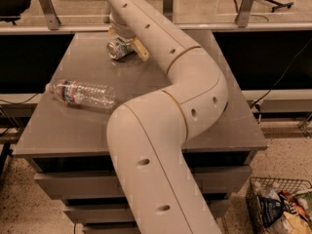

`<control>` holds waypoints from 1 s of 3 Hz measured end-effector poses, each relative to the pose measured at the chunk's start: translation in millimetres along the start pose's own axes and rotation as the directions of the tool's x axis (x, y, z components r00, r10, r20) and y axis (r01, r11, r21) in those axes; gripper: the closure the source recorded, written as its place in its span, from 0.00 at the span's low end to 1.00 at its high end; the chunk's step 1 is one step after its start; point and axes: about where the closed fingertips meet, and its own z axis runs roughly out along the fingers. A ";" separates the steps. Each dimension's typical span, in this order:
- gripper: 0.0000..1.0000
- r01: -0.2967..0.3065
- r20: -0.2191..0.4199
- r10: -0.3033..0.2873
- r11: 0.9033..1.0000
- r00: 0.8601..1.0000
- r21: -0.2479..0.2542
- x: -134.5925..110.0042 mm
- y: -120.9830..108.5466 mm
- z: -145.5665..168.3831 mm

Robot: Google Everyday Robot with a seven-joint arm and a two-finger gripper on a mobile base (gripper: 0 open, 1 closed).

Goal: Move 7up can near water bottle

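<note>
The 7up can point(117, 48), silver and green, lies on its side at the far middle of the grey table point(229, 116). My gripper point(126, 42) reaches down over it from the far side. One beige finger point(142, 50) is against the can's right end, and the jaws are starting to close around the can. The water bottle point(83, 92), clear with a white cap and a red and blue label, lies on its side at the table's left, nearer to me than the can and apart from it. My arm point(161, 130) hides much of the table's middle.
A glass-and-rail barrier point(204, 26) runs behind the table's far edge. A wire basket point(278, 206) with packets stands on the floor at the lower right. Drawers point(73, 184) sit under the tabletop.
</note>
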 end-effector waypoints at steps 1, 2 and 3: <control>0.37 0.018 0.009 -0.018 1.000 1.000 -0.005 -4.3 -2.5 4.7; 0.60 0.010 0.009 -0.010 1.000 1.000 0.004 -2.5 -4.9 3.8; 0.84 -0.029 0.001 0.029 0.999 1.000 0.038 8.0 -5.7 -12.3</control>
